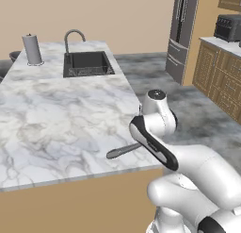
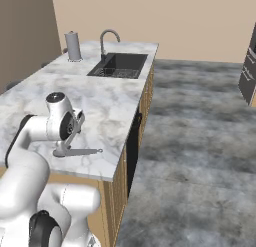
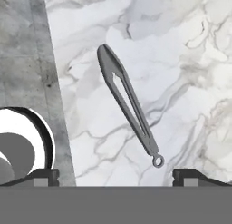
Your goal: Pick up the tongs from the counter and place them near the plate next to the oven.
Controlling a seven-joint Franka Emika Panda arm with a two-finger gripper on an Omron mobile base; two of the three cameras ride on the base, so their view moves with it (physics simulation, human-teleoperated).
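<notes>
Tongs (image 3: pixel 129 105) lie near the counter (image 1: pixel 56 119) edge (floor side); gripper (image 3: pixel 115 175) fingers apart above

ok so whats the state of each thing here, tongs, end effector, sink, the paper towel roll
tongs: lying flat on the counter near its edge, not gripped
end effector: open, tips wide apart, above the tongs, holding nothing
sink: looks empty; no water seen running from the faucet
paper towel roll: upright on its holder at the counter's far end
</notes>
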